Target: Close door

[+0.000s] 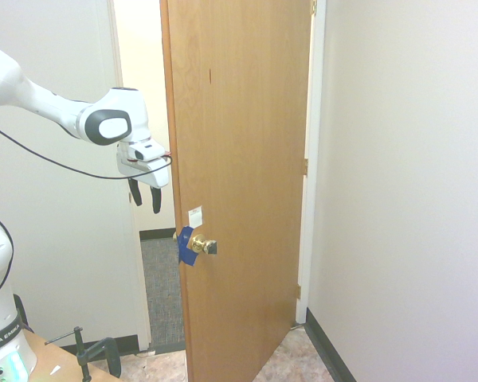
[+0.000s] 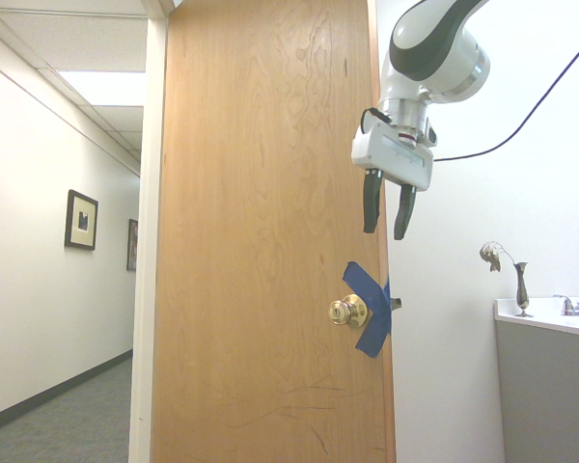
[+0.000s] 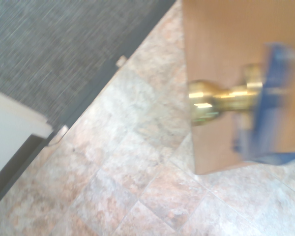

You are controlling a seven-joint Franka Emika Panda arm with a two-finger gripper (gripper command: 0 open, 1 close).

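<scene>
The door (image 1: 243, 159) of light-brown wood stands partly open, its free edge toward the arm. It carries a round brass knob (image 1: 201, 244), a blue tape patch (image 1: 185, 247) and a small white sticker (image 1: 195, 216). From the other side the door (image 2: 261, 241) fills the view, with its knob (image 2: 347, 311) and blue tape (image 2: 369, 318) near the edge. My gripper (image 1: 145, 196) hangs fingers down beside the door's free edge, above the knob, open and holding nothing; it shows too as the gripper (image 2: 387, 208). The wrist view shows the knob (image 3: 211, 101) blurred.
A white door frame (image 1: 127, 263) stands left of the opening, with grey carpet (image 1: 161, 286) beyond and stone tile (image 3: 137, 167) on this side. A hallway with framed pictures (image 2: 81, 220) runs behind. A counter (image 2: 550, 328) with a small vase (image 2: 519, 285) stands at the right.
</scene>
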